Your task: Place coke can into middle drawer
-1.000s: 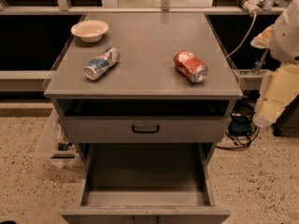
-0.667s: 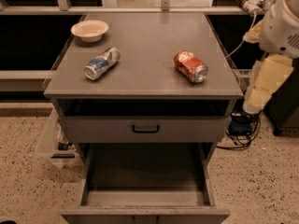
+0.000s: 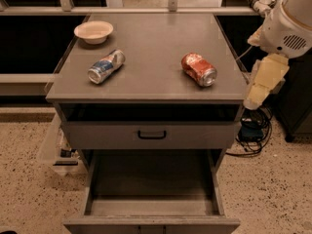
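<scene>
Two cans: both lie on their sides on the worktop [image 3: 156, 43]. The coke can [image 3: 199, 69] is near the right edge, nearer the front than the back, and a blue, white and red can [image 3: 106, 66] is toward the left edge.
Change: the gripper [image 3: 256, 94] has swung in from the right over the last second and now hangs just off the worktop's right edge, near the front right corner. The cans, bowl and drawers sit where they were.
Meaning for the task: by my reading the approach has only begun, since the coke can is untouched and has yet to be picked up.
Gripper state: cannot tell whether it is wide or narrow. It carries nothing and is apart from the coke can, which lies to its left.
Middle drawer [image 3: 151, 184]: pulled out below the front edge, a grey rectangular tray with a flat bare floor and low side walls.
Coke can surface: a red-orange cylinder with a crinkled-looking skin, its shiny silver end facing the front right corner. It will likely roll if nudged sideways.
Worktop surface: flat, matte grey, smooth.
Bowl [image 3: 93, 31]: shallow, round and pale, at the back left corner.
Upper drawer front [image 3: 151, 135]: grey, shut, with a black bar handle.
Gripper casing: cream, blocky and smooth — under a rounded white arm housing.
</scene>
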`<state>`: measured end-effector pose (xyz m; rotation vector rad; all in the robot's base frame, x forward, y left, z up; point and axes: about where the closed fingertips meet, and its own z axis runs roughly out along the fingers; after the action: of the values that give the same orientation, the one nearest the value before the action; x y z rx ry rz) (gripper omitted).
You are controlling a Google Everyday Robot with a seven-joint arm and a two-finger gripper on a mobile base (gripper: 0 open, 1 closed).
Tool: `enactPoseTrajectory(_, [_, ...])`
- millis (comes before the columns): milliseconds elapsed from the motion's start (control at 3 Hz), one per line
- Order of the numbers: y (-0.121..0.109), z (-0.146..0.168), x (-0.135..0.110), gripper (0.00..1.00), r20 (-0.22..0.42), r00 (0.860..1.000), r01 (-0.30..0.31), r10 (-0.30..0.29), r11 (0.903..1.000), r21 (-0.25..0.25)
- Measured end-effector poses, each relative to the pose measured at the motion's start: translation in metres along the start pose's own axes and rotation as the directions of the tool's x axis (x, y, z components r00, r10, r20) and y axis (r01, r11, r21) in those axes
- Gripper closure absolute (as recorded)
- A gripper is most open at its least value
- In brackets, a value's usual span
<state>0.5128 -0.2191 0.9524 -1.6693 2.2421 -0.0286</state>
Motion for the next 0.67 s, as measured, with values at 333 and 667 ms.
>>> enactPoseTrajectory(333, [-0.032, 0.012, 0.004, 0.0, 0.011, 0.997, -0.072, 0.072, 0.997, 0.026])
enactPoseTrajectory(667, [-0.078, 0.025, -0.005, 0.0, 0.067, 0.987, -0.151, 0.146, 0.986, 0.072])
